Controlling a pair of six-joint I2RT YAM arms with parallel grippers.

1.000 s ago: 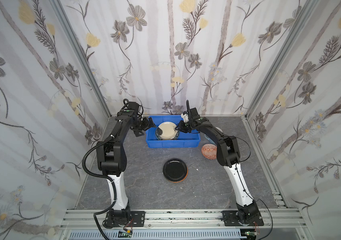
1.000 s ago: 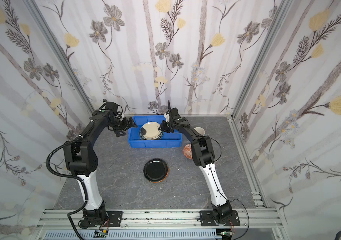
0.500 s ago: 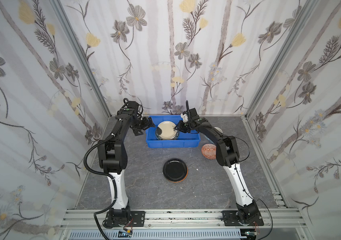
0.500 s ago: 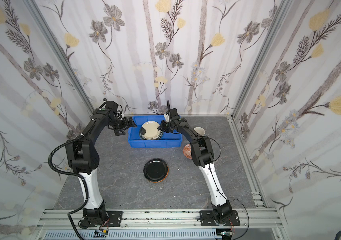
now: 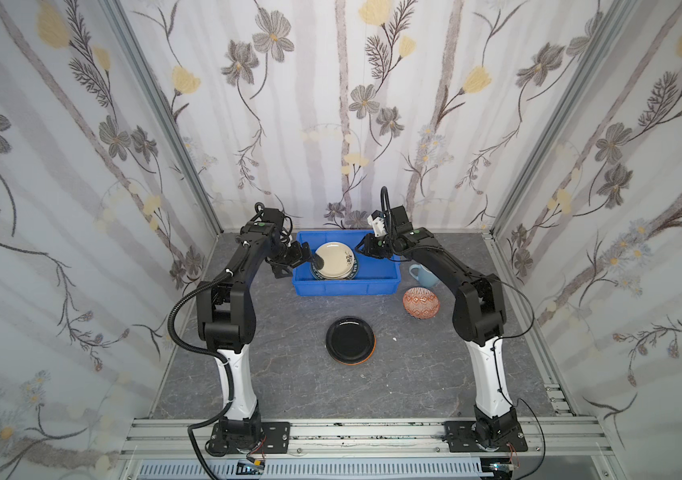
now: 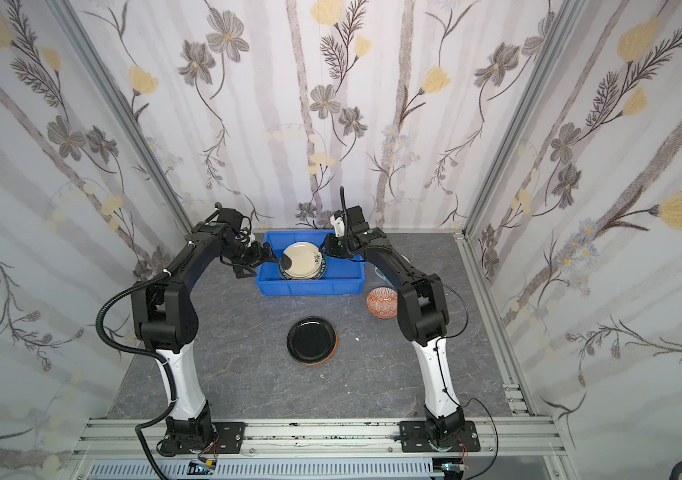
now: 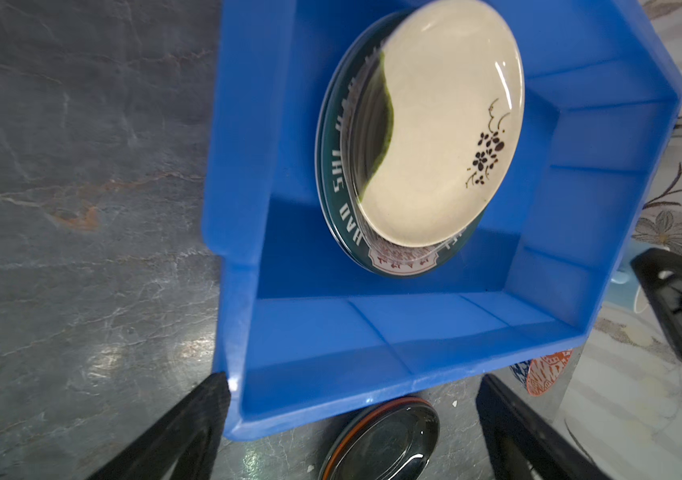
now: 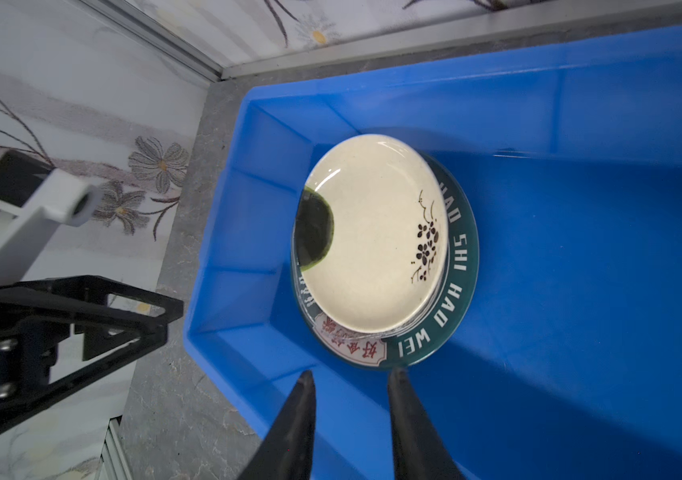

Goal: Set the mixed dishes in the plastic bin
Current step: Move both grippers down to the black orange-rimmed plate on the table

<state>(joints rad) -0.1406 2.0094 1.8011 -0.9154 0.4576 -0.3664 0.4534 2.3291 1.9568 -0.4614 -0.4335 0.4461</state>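
plastic bin (image 5: 347,287) sits at the far centre of the tabletop (image 5: 289,374), close to the far wall. its left half holds a stack: cream plate (image 5: 333,258) on top, clear glass plate (image 7: 393,252) under it, teal plate (image 8: 462,266) at the bottom.

left arm: rises from its base on the near rail, elbow high, forearm angled to the right and far. left end effector (image 5: 304,255) is at the bin's left rim and points right toward the stack. its jaws stand wide apart and grip nothing.

right arm: mirrors this pose, elbow high, forearm angled left and far. right end effector (image 8: 352,374) hangs over the bin just right of the stack and points at it. the jaws show a narrow gap with nothing between them.

outside the bin, on the tabletop:
- dark plate with an orange edge (image 5: 349,340), near side of the bin, centre.
- small orange-patterned bowl (image 5: 421,302), off the bin's near right corner.
- pale blue mug (image 5: 419,274), right of the bin, partly hidden by the right arm.
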